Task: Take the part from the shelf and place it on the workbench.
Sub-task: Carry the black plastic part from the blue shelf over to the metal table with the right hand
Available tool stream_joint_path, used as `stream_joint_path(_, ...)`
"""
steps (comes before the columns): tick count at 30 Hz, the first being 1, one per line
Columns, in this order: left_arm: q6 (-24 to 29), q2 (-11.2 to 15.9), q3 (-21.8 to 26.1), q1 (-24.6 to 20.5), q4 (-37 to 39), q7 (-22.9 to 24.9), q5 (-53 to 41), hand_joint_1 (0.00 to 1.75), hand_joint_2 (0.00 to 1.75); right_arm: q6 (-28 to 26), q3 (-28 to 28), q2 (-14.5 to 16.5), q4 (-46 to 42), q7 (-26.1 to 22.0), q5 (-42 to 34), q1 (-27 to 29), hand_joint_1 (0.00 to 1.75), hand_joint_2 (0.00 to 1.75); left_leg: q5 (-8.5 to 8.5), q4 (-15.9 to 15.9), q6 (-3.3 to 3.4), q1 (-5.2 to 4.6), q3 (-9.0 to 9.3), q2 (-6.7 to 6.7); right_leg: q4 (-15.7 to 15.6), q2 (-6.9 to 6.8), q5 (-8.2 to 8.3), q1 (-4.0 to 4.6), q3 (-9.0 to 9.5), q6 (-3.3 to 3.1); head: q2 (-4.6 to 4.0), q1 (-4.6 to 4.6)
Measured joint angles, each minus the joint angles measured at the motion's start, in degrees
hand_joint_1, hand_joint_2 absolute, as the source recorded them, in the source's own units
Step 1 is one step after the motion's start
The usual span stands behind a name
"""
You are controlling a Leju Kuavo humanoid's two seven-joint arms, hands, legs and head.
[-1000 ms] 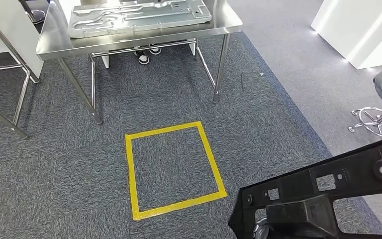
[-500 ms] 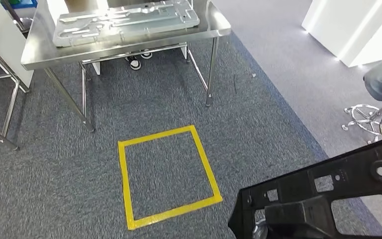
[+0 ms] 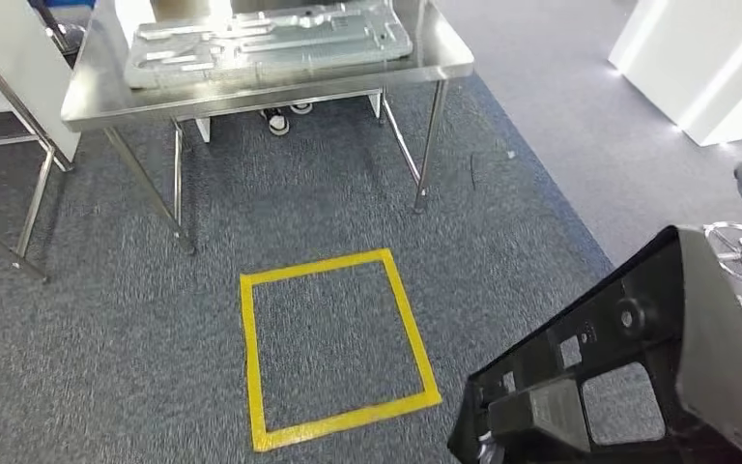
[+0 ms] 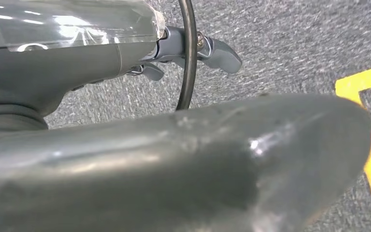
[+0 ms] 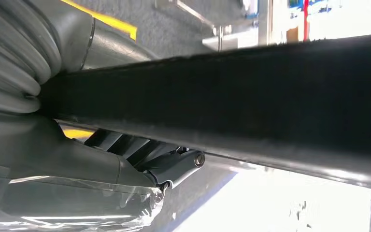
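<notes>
Down at the lower right of the head view, the black part (image 3: 628,367) is carried tilted. Right robot hand (image 5: 125,159) grips it from underneath, probably for support. Left robot hand (image 4: 193,53): can't tell. Counter (image 3: 425,63) sits well ahead.

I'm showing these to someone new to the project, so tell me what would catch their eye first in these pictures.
The large black part at the lower right of the head view, held up off the floor; the right wrist view shows the right hand gripping it. Next comes the yellow tape square on the grey carpet. Beyond it stands the steel workbench with a silver metal panel lying on it.
</notes>
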Motion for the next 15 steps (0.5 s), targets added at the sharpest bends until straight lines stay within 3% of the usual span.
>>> stream_joint_path(1,0.01,-0.01,0.01,-0.04,0.00,0.01,0.00,0.00,0.00,0.00,0.03,0.00,0.07,0.01,0.01,0.03,1.75,1.75,-0.10,-0.08,-0.35,0.02,-0.15,-0.35,-0.78,0.44,-0.21,0.12,0.27,-0.19,0.00,-0.01)
stream_joint_path(3,0.02,0.01,0.02,-0.06,-0.01,0.01,-0.03,0.00,0.00,-0.06,0.14,0.00,0.17,0.07,0.07,0.07,1.75,1.75,-0.22,-0.39,-1.04,0.15,0.00,-0.91,-1.34,-0.16,-0.38,0.17,0.57,-0.71,0.00,-0.02)
stream_joint_path(5,0.04,0.03,0.02,-0.05,-0.01,0.01,-0.15,0.00,0.00,-0.14,0.27,0.02,0.26,0.28,0.18,0.05,1.75,1.75,-1.25,1.12,-1.56,0.15,-0.23,0.03,-2.03,-0.89,-0.52,-0.07,1.41,-1.47,0.00,-0.03)
stream_joint_path(6,0.05,0.04,0.02,-0.09,-0.01,0.01,-0.27,0.00,0.00,-0.17,0.32,0.03,0.34,0.48,0.22,0.03,1.75,1.75,-2.54,3.72,-1.75,0.12,-1.34,0.81,-2.32,-1.34,-0.65,-0.16,1.87,-1.87,0.00,-0.05)
stream_joint_path(9,0.06,0.04,0.02,-0.09,0.00,0.13,-0.74,0.00,0.00,-0.52,0.37,0.05,0.90,1.08,0.24,-0.01,1.75,1.75,-6.54,14.86,-2.03,0.07,-7.65,2.15,-2.39,-2.50,-1.38,0.25,2.70,-2.58,0.00,-0.06)
stream_joint_path(10,0.07,0.05,0.02,0.00,0.00,0.19,-0.85,0.00,0.00,-0.68,0.37,0.05,1.13,1.20,0.25,-0.03,1.75,1.75,-6.22,16.25,-2.03,0.07,-8.81,2.25,-2.38,-2.71,-1.63,0.38,2.98,-2.65,0.00,-0.05)
stream_joint_path(11,0.09,0.09,0.03,0.09,0.00,0.24,-0.94,0.00,0.00,-0.77,0.37,0.05,1.33,1.28,0.32,-0.05,1.75,1.75,-4.72,15.40,-1.92,0.04,-8.86,2.36,-2.35,-2.94,-1.90,0.49,3.33,-2.69,0.00,-0.07)
stream_joint_path(13,0.15,0.22,0.04,0.15,-0.01,0.30,-1.16,0.00,0.00,-1.05,0.42,0.05,1.68,1.52,1.07,-0.08,1.75,1.75,-0.02,8.45,-1.27,-0.17,-6.24,3.28,-2.33,-3.43,-2.56,0.71,4.25,-2.64,0.00,-0.06)
stream_joint_path(15,0.17,0.39,0.05,-0.16,-0.01,0.34,-1.53,0.00,0.00,-1.60,0.54,0.04,1.97,1.86,2.24,-0.12,1.75,1.75,2.31,2.42,-0.50,-0.68,-3.77,4.75,-2.19,-3.99,-3.26,1.07,4.90,-2.19,0.00,-0.05)
